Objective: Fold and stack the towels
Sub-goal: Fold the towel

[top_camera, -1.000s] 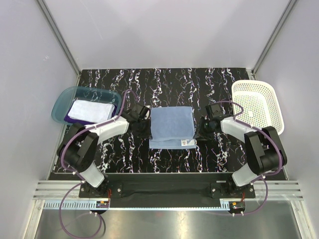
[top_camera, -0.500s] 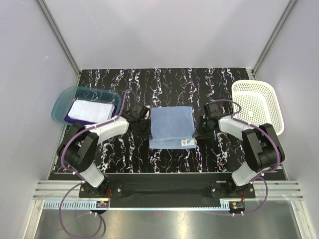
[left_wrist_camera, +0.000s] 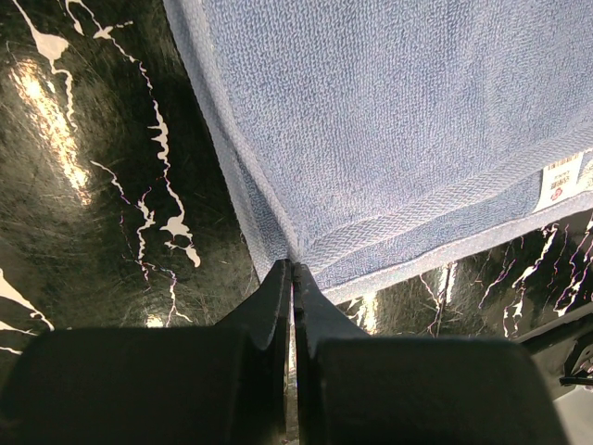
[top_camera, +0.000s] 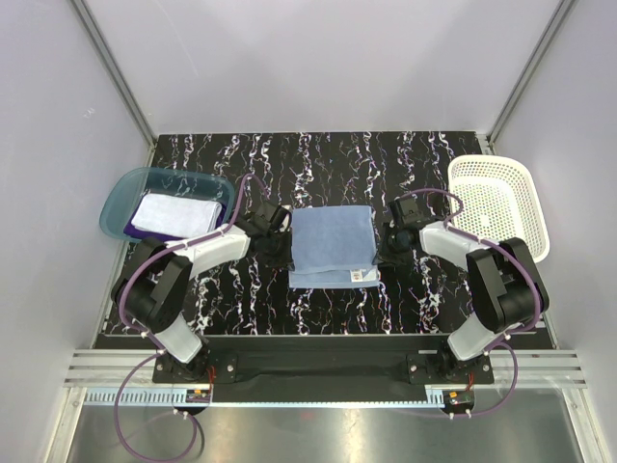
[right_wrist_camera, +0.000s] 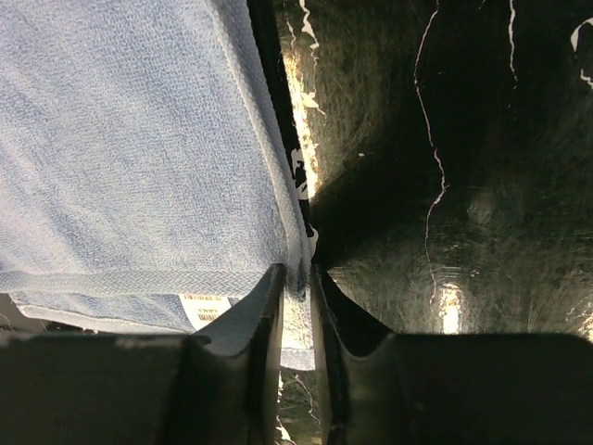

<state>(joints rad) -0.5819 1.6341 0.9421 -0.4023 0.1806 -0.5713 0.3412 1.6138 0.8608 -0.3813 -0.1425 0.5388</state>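
Lying flat at the centre of the black marbled table [top_camera: 318,159], the light blue towel [top_camera: 333,239] is folded once. Its upper layer stops short of the near edge, so you see a paler strip of the lower layer carrying the small white label [top_camera: 358,276] near the right corner. Surface: fine looped pile with a flat woven band along the hem (clearest in the wrist views). Your left gripper [left_wrist_camera: 291,271] is clenched on the towel's left edge close to the near corner, fingers pressed almost together with cloth at the tips. Your right gripper [right_wrist_camera: 296,274] pinches the right edge likewise, the hem running into the narrow slot between its fingers. The white towel [top_camera: 174,214] rests atop the purple towel [top_camera: 132,230] in the teal tray [top_camera: 120,193], far left. White mesh basket [top_camera: 496,203] — far right.
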